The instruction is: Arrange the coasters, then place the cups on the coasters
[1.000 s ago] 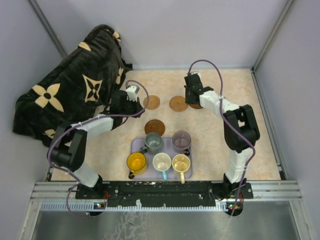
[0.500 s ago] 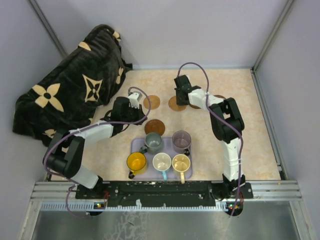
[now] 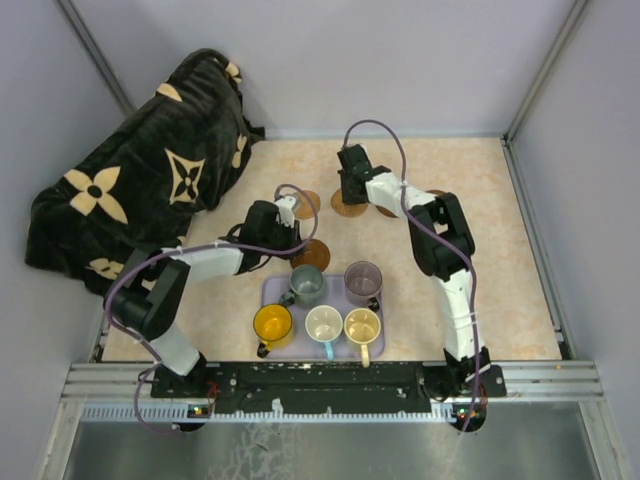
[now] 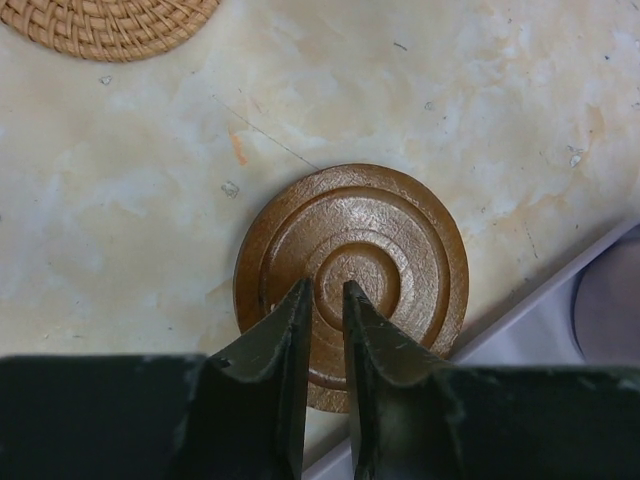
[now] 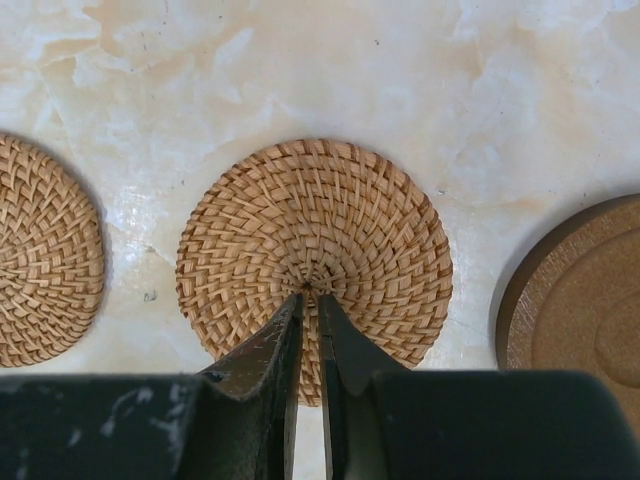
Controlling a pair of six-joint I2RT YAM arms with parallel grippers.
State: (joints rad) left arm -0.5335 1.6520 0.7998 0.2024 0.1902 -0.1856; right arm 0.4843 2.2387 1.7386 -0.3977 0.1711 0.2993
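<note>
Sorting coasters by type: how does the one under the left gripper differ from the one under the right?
The ringed coaster under the left gripper is dark brown wood; the woven coaster under the right gripper is pale wicker. The ringed coaster lies beside the lavender tray; the woven coaster sits farther back, apart from it. Both are flat round discs.

Five upright mugs [image 3: 324,325] are clustered at lower centre; a dark ringed wooden coaster [image 4: 385,225] is laid flat just above, woven coasters [image 5: 315,215] higher up.

Cups [image 3: 307,285] crowd the tray [image 3: 335,297], black cloth [image 3: 140,190] fills far left; right tabletop [image 3: 500,280] lies bare.
</note>
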